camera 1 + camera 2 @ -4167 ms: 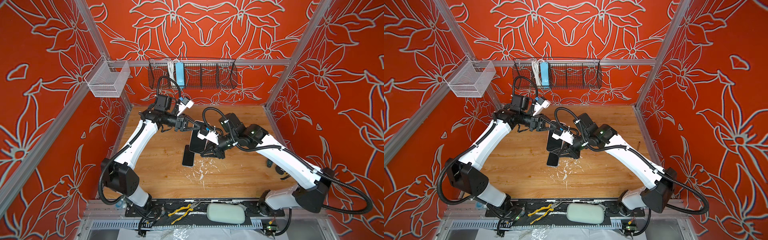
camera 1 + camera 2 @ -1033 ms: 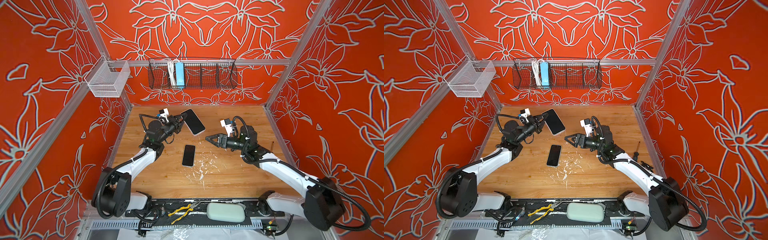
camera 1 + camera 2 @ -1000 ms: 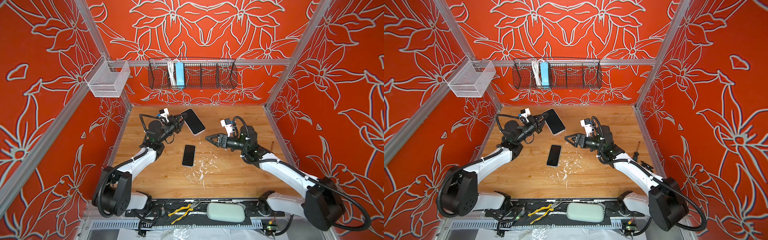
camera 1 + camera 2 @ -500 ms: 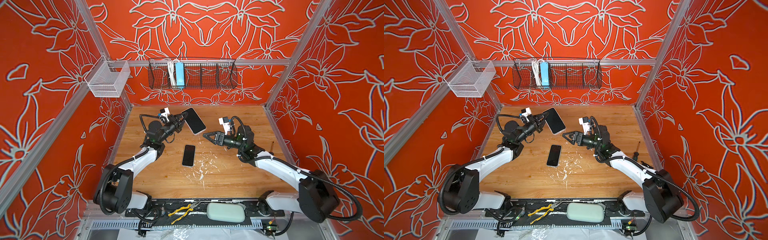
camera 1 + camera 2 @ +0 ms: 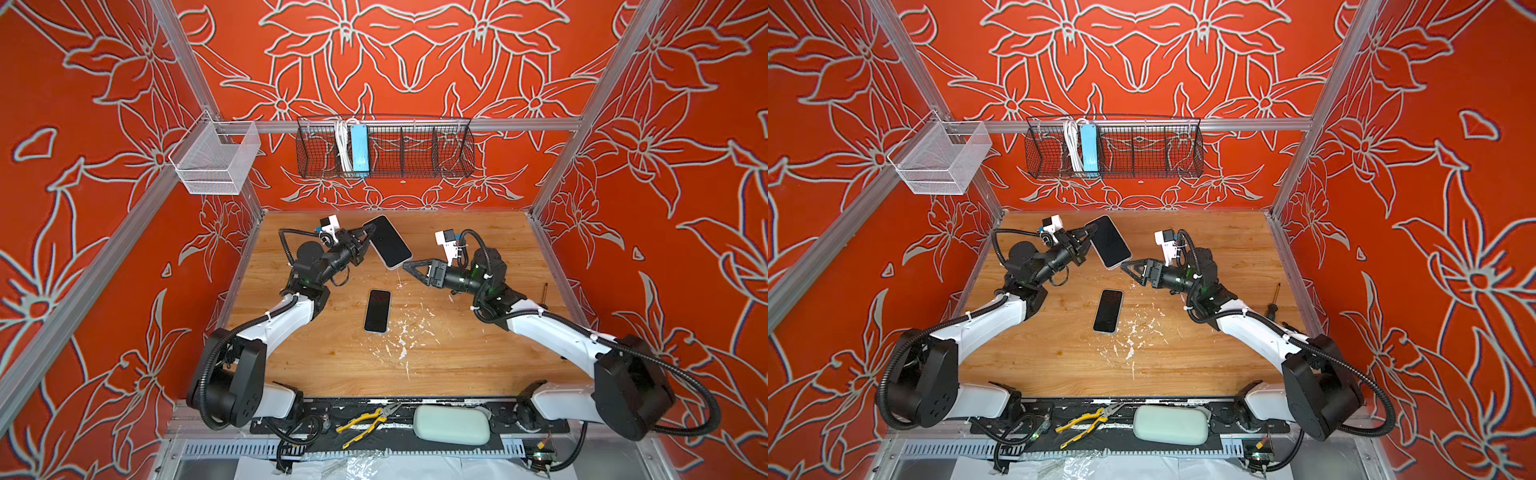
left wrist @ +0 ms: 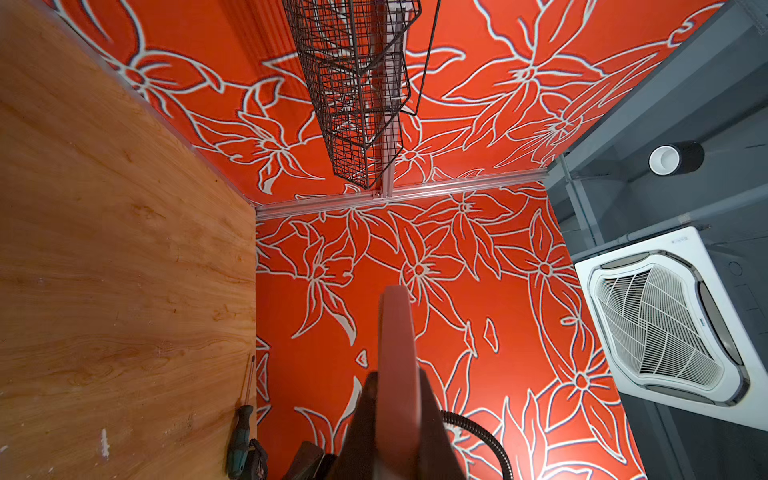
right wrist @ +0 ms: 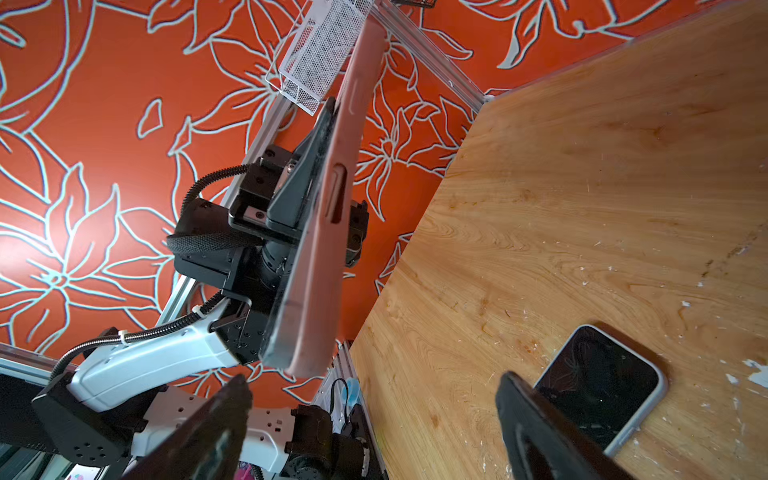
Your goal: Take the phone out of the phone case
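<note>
Pink phone case [image 7: 328,216] is hanging clenched in my left gripper [image 5: 368,237], upper middle in both top views. I'm holding it off the desk [image 5: 457,361], the phone still in it, clear of another phone [image 5: 377,311], which is lying screen-up mid-frame. My right gripper [image 5: 415,270] is hovering spread wide and empty near the case's lower corner, guessing as backup.

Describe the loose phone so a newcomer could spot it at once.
On the wooden table, look at its middle, beside the white flecks. The phone lies flat there, cracked dark screen up, untouched. Its only lookalike, the phone in the pink case, is held off the table by the left gripper.
</note>
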You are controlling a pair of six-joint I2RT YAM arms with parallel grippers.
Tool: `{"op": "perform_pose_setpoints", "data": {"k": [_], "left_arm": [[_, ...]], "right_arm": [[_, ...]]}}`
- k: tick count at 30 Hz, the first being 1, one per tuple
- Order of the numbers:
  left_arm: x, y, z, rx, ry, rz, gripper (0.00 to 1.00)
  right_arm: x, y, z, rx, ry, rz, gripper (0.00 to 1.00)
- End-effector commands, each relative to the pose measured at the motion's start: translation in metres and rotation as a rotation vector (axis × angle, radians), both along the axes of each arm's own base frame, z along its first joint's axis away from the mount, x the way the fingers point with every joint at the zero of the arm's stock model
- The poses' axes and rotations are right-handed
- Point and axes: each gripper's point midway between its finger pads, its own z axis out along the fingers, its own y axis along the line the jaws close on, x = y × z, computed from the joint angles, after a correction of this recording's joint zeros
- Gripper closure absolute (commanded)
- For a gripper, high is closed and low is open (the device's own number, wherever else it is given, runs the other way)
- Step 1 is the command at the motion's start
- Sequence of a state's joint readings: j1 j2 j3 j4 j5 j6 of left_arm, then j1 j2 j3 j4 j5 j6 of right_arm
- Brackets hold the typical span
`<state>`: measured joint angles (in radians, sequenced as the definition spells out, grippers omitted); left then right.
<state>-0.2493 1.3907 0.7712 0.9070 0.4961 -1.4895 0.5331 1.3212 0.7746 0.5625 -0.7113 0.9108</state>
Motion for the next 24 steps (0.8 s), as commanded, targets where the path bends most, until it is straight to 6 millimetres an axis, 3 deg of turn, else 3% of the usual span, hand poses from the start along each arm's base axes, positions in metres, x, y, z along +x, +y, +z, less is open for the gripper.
{"op": "perform_pose_setpoints", "data": {"k": [1, 16, 24], "left_arm": [[-0.013, -0.001, 0.034, -0.042, -0.112, -0.018, 1.00], [-0.022, -0.008, 0.049, -0.081, -0.129, -0.047, 1.00], [-0.036, -0.018, 0.066, -0.128, -0.151, -0.088, 1.00]], "right_arm": [[0.005, 0.005, 0.015, 0.030, -0.028, -0.005, 0.06], [0.014, 0.009, 0.006, 0.025, -0.011, -0.012, 0.06], [0.020, 0.011, -0.008, 0.017, 0.013, -0.016, 0.08]]}}
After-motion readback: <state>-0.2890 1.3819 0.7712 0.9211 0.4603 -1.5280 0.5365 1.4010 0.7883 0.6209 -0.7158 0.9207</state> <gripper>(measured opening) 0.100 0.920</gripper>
